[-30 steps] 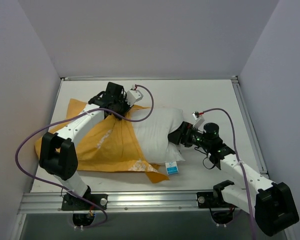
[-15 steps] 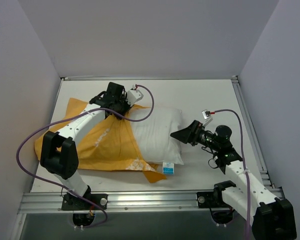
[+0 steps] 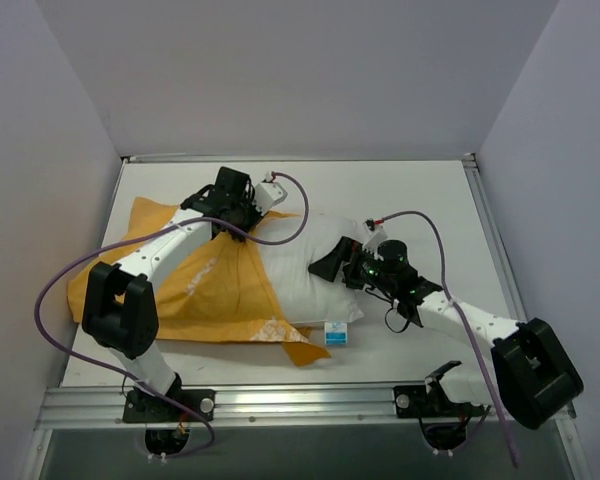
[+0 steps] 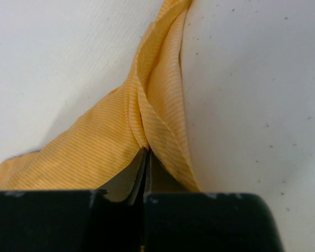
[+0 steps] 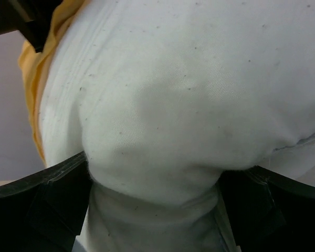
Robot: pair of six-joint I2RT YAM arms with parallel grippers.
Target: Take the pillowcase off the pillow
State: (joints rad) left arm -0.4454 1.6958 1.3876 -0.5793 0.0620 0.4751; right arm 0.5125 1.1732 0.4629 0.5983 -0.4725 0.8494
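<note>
White tabletop, boxed by three plain grey walls; I report from the overhead and both wrist views.

Hidden or unclear: the left part of the pillow lies inside the pillowcase, so I cannot see how far in it reaches. The left arm crosses the cover's far half. Any print on the orange cloth shows only as faint marks, and the text on the tag is too small to read.

Count: two arms, two purple cables, one pillow, one pillowcase, one blue-and-white tag.

Left gripper: jaws fully closed, pinching a fold of the orange cover at its far edge, just beside the pillow (the left wrist view confirms fabric between the fingertips).

Right gripper: jaws spread wide and pressed into the exposed right half of the pillow, with white fabric bulging between the two fingers. I cannot tell whether they squeeze it.

Edges: the cover's left corner lies near the table's left edge, and the tag sits at the pillow's near right corner. Open table lies to the right and along the far side.
</note>
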